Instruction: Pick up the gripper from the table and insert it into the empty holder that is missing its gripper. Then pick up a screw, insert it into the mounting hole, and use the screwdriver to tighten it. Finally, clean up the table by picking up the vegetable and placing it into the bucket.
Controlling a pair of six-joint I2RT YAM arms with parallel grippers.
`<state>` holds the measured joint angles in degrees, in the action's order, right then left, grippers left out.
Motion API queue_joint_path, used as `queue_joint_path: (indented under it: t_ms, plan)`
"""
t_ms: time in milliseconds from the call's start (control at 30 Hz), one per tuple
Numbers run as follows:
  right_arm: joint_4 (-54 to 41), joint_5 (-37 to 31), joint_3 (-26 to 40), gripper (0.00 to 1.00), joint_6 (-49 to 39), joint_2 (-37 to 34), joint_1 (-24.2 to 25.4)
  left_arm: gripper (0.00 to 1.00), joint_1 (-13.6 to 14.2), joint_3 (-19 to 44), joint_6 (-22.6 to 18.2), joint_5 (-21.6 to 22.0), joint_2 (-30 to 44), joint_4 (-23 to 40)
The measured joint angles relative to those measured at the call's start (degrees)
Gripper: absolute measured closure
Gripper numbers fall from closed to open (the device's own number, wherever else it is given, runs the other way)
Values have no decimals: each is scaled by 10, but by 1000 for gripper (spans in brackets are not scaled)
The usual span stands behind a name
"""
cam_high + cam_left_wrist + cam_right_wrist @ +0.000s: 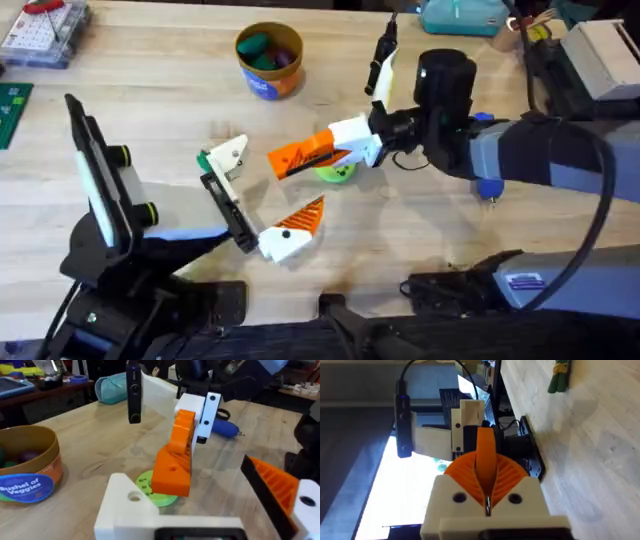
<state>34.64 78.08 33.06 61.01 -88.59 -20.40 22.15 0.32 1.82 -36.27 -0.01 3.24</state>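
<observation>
The right gripper (300,157), pads clamped on the gripper (308,152), hovered at the holder's (228,157) three o'clock, apparently tilted, so a skewed approach could jam the wedge or drop it onto the vegetable (337,173).

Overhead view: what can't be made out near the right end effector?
Green ring: mostly under the right end effector and its orange finger, overhead.
Screwdriver: handle half hidden by the right arm, overhead.
Bucket contents: too small overhead, cut off in the left wrist view.
</observation>
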Motion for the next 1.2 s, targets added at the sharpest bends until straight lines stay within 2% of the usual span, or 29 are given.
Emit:
queue_joint_path:
  t_ms: [600, 800, 1200]
  plan:
    - [16, 0, 0, 979, 32, 13, -14, 11, 0, 0, 1, 0, 0, 0]
    - [15, 0, 2, 979, 46, 13, -39, 11, 0, 0, 1, 0, 0, 0]
    - [13, 0, 34, 979, 50, 9, -53, 11, 0, 0, 1, 0, 0, 0]
